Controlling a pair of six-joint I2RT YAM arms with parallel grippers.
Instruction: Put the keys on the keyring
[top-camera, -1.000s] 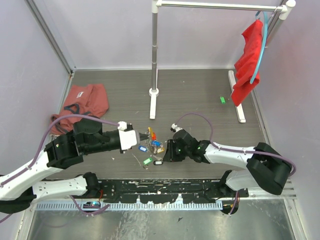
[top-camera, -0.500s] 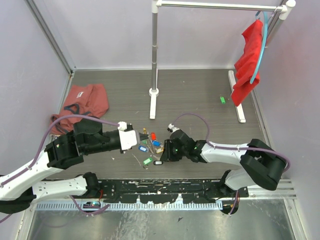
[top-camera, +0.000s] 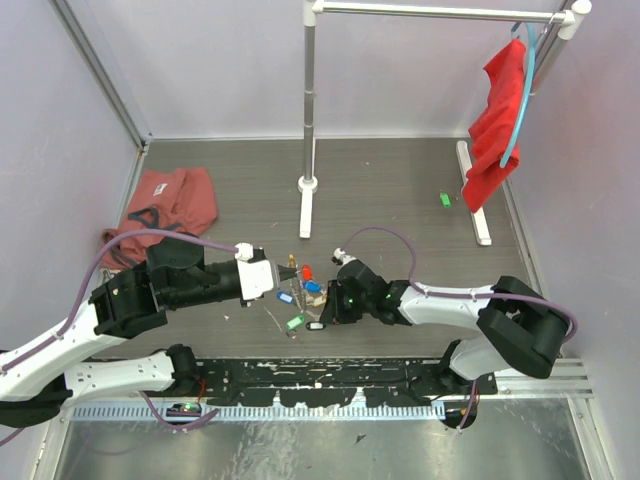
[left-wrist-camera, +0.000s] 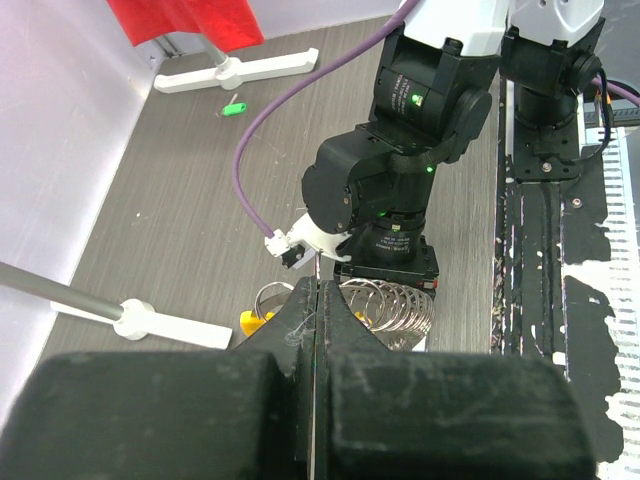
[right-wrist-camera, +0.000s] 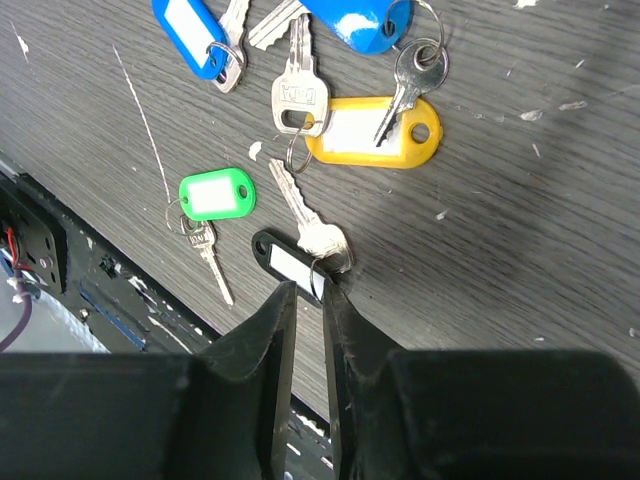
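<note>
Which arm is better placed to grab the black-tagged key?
Right: the right tool sits at the black-tagged key, jaws slightly apart around its ring end; the left tool is shut on the keyring.

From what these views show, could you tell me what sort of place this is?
Probably a robot lab test cell: pale partition walls enclose the grey tabletop, left arm and right arm sit bolted at its near edge, and a white rack holds a red cloth.
</note>
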